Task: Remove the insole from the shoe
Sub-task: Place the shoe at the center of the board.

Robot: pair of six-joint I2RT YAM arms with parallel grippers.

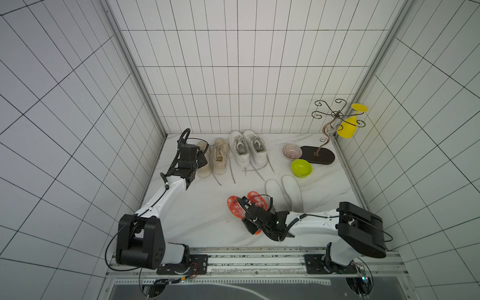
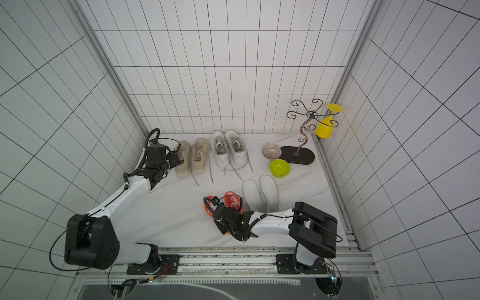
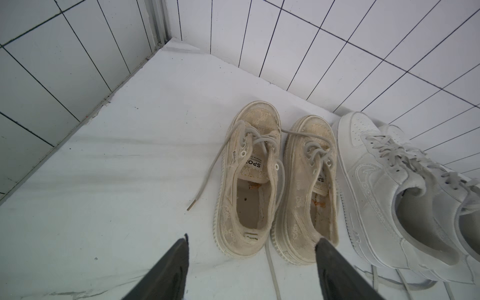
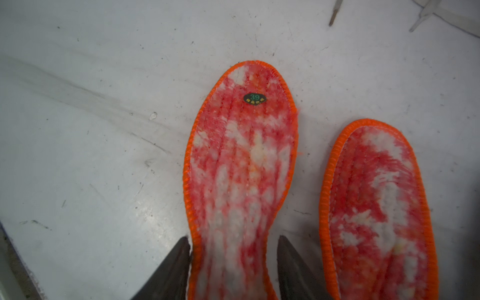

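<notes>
Two beige lace-up shoes (image 3: 246,181) stand side by side at the back left of the table; the inside of the left one is bare and pale. My left gripper (image 3: 253,240) hovers open just behind their heels, holding nothing. An orange-edged red and white insole (image 4: 241,155) lies flat on the table near the front, next to a matching insole (image 4: 376,202). My right gripper (image 4: 233,240) is open astride the narrow rear part of the first insole. One finger touches its edge and the other stands clear of it.
A pair of white sneakers (image 1: 248,148) stands right of the beige shoes, laces trailing forward. Two white insoles (image 1: 283,188) lie right of the orange ones. A green bowl (image 1: 301,168), a patterned bowl (image 1: 292,151) and a wire stand (image 1: 318,154) with a yellow glass (image 1: 348,127) are at the back right.
</notes>
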